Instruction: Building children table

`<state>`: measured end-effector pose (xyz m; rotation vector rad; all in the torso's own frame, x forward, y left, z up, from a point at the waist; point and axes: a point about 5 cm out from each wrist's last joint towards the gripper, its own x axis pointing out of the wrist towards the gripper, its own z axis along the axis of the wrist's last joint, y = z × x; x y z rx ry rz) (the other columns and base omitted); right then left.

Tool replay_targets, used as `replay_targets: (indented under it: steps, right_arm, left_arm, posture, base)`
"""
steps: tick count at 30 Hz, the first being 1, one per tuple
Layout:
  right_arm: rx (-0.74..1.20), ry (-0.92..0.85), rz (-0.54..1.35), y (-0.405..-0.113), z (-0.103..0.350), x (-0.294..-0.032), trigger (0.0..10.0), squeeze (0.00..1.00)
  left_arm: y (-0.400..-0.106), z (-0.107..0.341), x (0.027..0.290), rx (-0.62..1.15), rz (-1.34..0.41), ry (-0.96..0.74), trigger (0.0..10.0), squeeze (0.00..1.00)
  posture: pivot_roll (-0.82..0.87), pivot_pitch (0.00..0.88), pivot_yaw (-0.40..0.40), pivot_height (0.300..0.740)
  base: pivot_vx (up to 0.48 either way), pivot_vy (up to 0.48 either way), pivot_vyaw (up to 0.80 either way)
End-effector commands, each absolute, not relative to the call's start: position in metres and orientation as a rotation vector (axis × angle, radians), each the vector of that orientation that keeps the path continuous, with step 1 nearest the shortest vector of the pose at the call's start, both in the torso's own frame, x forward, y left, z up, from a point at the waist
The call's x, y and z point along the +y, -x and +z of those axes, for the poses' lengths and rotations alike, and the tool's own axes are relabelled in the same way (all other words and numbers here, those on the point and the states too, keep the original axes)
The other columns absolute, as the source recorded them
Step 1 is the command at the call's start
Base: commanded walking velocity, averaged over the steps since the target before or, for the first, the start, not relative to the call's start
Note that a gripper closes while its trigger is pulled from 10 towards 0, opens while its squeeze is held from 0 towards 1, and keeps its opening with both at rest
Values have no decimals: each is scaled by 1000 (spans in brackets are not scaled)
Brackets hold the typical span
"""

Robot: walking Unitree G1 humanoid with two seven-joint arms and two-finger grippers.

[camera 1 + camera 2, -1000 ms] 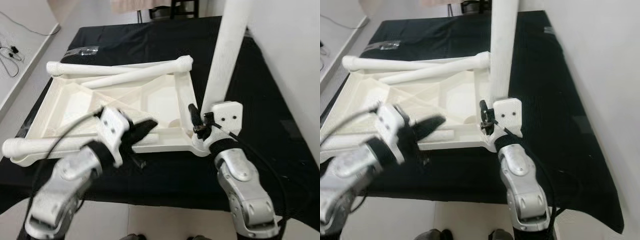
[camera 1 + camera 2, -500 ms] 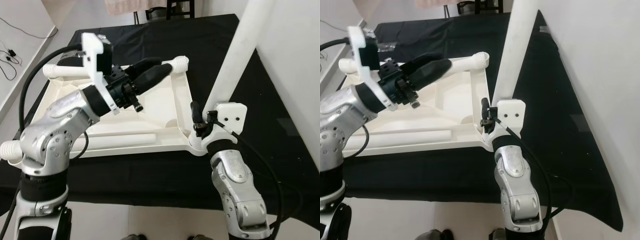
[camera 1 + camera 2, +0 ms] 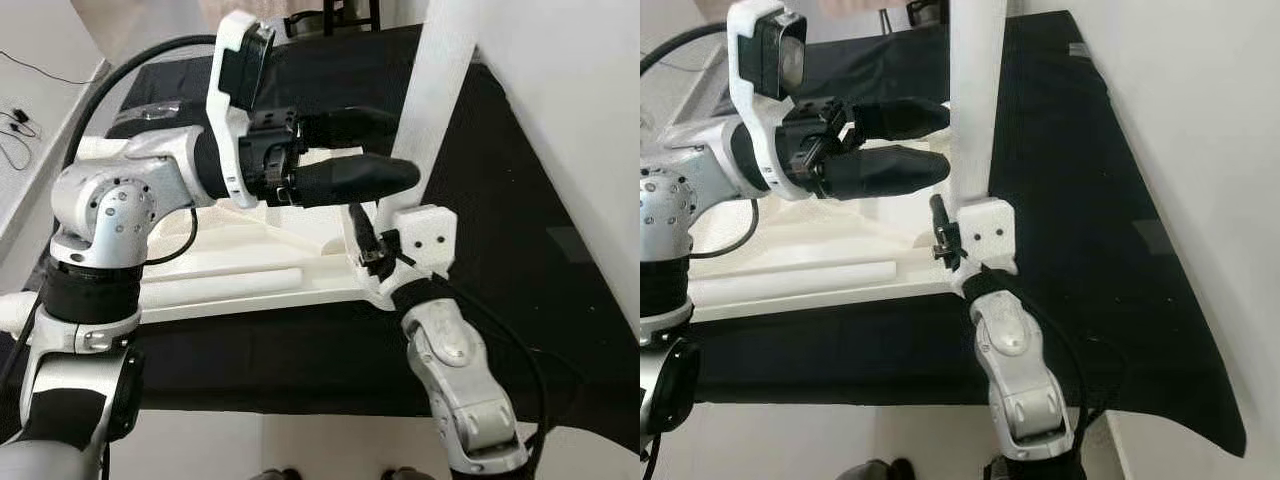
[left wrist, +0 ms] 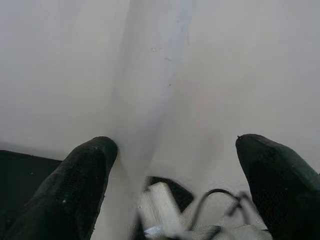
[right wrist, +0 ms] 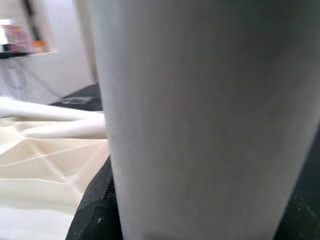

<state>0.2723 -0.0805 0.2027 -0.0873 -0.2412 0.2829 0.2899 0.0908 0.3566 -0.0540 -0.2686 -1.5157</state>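
Tabletop lies upside down; right gripper clamps one upright leg, left gripper gapes beside it, other legs loose.

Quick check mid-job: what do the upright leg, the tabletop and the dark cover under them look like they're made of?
Upright leg: looks like matte white moulded plastic, smooth and seamless. Tabletop, lying underside up: probably the same plastic, cream-white, with moulded ribs. Dark cover: black cloth, going by its soft drape over the edge and faint weave.
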Motion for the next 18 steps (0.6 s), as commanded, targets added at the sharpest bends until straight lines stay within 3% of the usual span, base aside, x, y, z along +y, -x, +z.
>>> replay_targets:
  steps: [1,2,3,10,11,12,13,14,15,18]
  right_arm:
    - [-118,111,406,-269,176,-61,10000,0]
    - [-141,139,454,-267,179,-56,10000,0]
    - [-152,160,487,-265,179,-52,10000,0]
    - [-159,179,534,-266,180,-46,10000,0]
    - [-164,184,535,-268,182,-47,10000,0]
    - [-164,184,535,-268,182,-47,10000,0]
    - [-171,190,533,-271,184,-48,10000,0]
    - [-171,190,533,-271,184,-48,10000,0]
    - [-180,196,521,-277,187,-53,10000,0]
    - [-203,221,473,-290,196,-67,10000,0]
  left_arm:
    - [-297,357,84,-278,-1459,3,10000,1000]
    - [-303,359,83,-290,-1415,-14,10000,212]
    - [-307,360,82,-299,-1388,-20,10000,0]
    - [-316,362,73,-315,-1356,9,10000,0]
    - [-315,362,72,-320,-1361,7,9333,0]
    - [-315,362,72,-320,-1361,7,9333,0]
    - [-314,364,71,-332,-1368,13,4824,0]
    - [-314,364,71,-332,-1368,13,4824,0]
    - [-313,367,71,-345,-1375,30,0,0]
    - [-310,371,72,-369,-1391,52,0,0]
  posture:
    - [63,164,123,740]
    - [61,163,121,740]
    - [61,163,120,740]
    - [59,158,115,740]
    - [57,156,115,740]
    - [57,156,115,740]
    - [52,153,114,740]
    - [52,153,114,740]
    - [47,150,115,740]
    - [44,142,111,740]
  base:
    - [0,0,0]
    - [0,0,0]
    - [0,0,0]
    - [0,0,0]
    - [0,0,0]
    - [0,0,0]
    - [0,0,0]
    - [0,0,0]
    - [0,0,0]
    - [0,0,0]
